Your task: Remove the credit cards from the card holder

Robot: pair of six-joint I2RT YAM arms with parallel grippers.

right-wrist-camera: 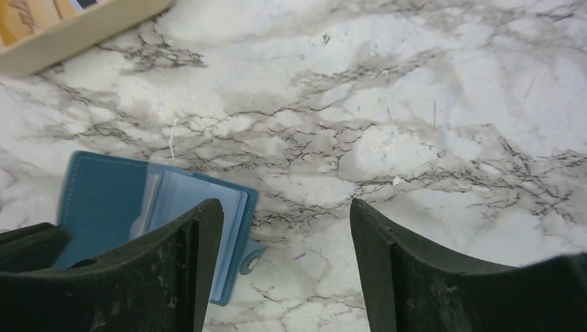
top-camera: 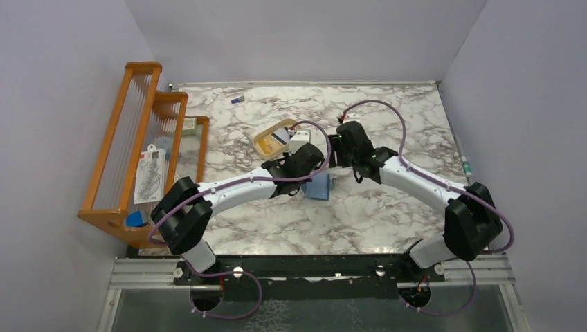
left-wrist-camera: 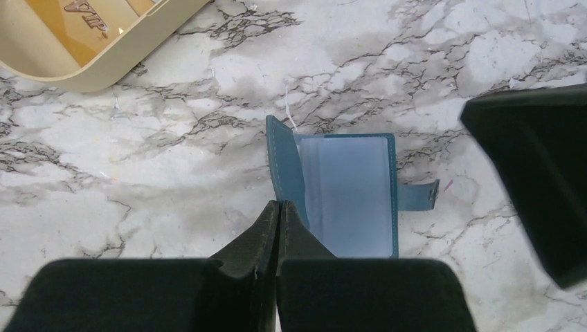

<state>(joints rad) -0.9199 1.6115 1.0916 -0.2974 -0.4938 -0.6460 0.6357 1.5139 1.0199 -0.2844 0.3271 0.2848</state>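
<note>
The teal-blue card holder [top-camera: 319, 187] lies open on the marble. Its pale blue pockets [left-wrist-camera: 349, 190] face up and its snap tab [left-wrist-camera: 419, 195] sticks out to the right. My left gripper [left-wrist-camera: 279, 204] is shut on the edge of the raised teal cover [left-wrist-camera: 284, 162]. My right gripper [right-wrist-camera: 284, 214] is open and empty, with its left finger [right-wrist-camera: 201, 256] over the holder's right edge [right-wrist-camera: 239, 228]. Credit cards [top-camera: 280, 137] lie in the tan tray [top-camera: 265, 146], one of them tan with lettering [left-wrist-camera: 86, 10]. No card shows plainly in the pockets.
The tan oval tray [left-wrist-camera: 104, 66] sits just behind and left of the holder. An orange wooden rack [top-camera: 145, 145] with packets stands along the left wall. A small blue item [top-camera: 237, 100] lies near the back edge. A pen-like thing [top-camera: 466, 166] lies at the right edge.
</note>
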